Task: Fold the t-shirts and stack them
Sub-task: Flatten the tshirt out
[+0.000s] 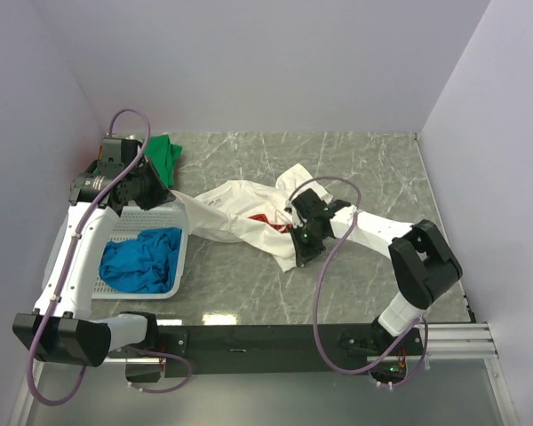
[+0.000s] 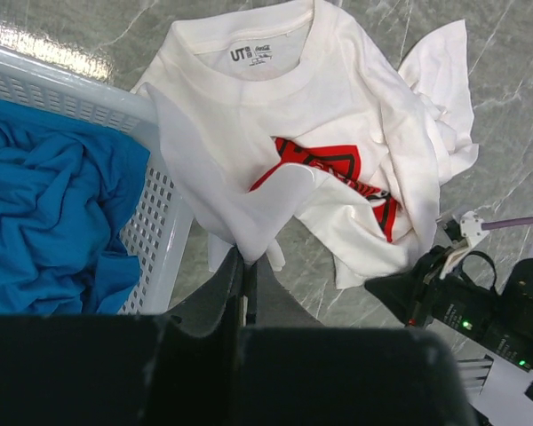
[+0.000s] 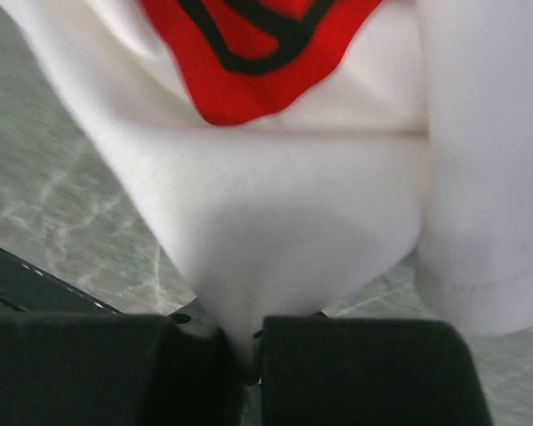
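Note:
The white t-shirt (image 1: 240, 213) with red print lies crumpled on the marble table, collar toward the basket. My left gripper (image 1: 166, 197) is shut on a fold of the shirt's edge by the basket's corner; in the left wrist view the cloth (image 2: 275, 115) is pinched between the black jaws of the left gripper (image 2: 247, 266). My right gripper (image 1: 298, 234) is shut on the shirt's near right edge, and white cloth (image 3: 284, 222) bunches into the closed jaws of the right gripper (image 3: 249, 355). A blue t-shirt (image 1: 142, 257) lies in the basket. A green t-shirt (image 1: 164, 155) sits at the back left.
The white lattice basket (image 1: 183, 253) stands at the left, next to the left arm, its wall (image 2: 151, 222) close to the left gripper. Walls enclose the table on three sides. Bare marble (image 1: 364, 169) lies at the right and back.

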### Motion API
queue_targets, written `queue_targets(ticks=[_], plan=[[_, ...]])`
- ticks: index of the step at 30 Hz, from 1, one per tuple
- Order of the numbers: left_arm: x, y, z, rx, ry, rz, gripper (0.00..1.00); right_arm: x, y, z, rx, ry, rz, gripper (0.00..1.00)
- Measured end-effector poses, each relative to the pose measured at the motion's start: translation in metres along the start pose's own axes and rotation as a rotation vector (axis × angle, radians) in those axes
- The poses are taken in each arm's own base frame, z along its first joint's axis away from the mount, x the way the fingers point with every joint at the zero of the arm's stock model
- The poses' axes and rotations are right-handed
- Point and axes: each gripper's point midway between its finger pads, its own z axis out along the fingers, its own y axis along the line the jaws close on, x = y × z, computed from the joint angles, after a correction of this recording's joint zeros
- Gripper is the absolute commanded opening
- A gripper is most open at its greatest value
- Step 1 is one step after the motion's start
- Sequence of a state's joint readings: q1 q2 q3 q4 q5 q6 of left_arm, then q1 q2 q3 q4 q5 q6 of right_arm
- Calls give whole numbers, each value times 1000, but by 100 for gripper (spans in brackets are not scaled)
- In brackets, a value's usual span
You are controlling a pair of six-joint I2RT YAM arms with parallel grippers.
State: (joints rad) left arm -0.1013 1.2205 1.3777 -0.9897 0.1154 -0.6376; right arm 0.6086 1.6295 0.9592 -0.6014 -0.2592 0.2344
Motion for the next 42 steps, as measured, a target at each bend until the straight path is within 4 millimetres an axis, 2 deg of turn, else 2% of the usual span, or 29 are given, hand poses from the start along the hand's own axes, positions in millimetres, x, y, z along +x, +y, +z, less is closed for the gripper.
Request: queue_targets(ticks=[5, 8, 13, 16, 18, 20, 21, 22, 24, 28, 30, 31, 34, 36, 38, 42], plan=[[0, 0, 0, 1, 0, 0, 1, -32, -3, -28, 78, -77, -57, 0], [0, 0, 0, 1, 0, 3, 1, -43, -8, -61, 151, -126, -74, 0], [1, -2, -1, 14, 8, 18, 1, -59, -20, -127, 302, -208, -84, 0], [4, -6, -3, 42, 19, 26, 1, -62, -29, -153, 364, -218, -85, 0], [6, -12, -5, 75, 30, 32, 1, -63, -36, -163, 383, -210, -83, 0], [9, -16, -5, 109, 38, 41, 1, -66, -43, -168, 385, -185, -73, 6], [13, -16, -4, 119, 53, 43, 1, -70, -46, -168, 387, -171, -65, 16], [17, -16, -2, 124, 66, 46, 1, -79, -50, -168, 388, -153, -52, 21], [24, -12, 4, 122, 97, 48, 1, -111, -52, -161, 362, -158, -38, 33], [28, -7, 16, 98, 134, 51, 1, -185, -58, -134, 322, -199, 13, 45], [29, -4, 23, 81, 147, 54, 1, -205, -59, -123, 297, -227, 30, 47], [29, -3, 26, 72, 154, 53, 1, -209, -57, -121, 284, -235, 39, 48], [28, -1, 33, 59, 162, 49, 1, -206, -50, -123, 250, -251, 56, 48], [27, -2, 36, 60, 159, 46, 1, -194, -44, -127, 230, -265, 61, 48], [24, -4, 38, 65, 151, 43, 1, -169, -40, -130, 208, -247, 74, 48], [21, -6, 43, 73, 145, 35, 1, -103, -24, -130, 133, -218, 105, 48]])
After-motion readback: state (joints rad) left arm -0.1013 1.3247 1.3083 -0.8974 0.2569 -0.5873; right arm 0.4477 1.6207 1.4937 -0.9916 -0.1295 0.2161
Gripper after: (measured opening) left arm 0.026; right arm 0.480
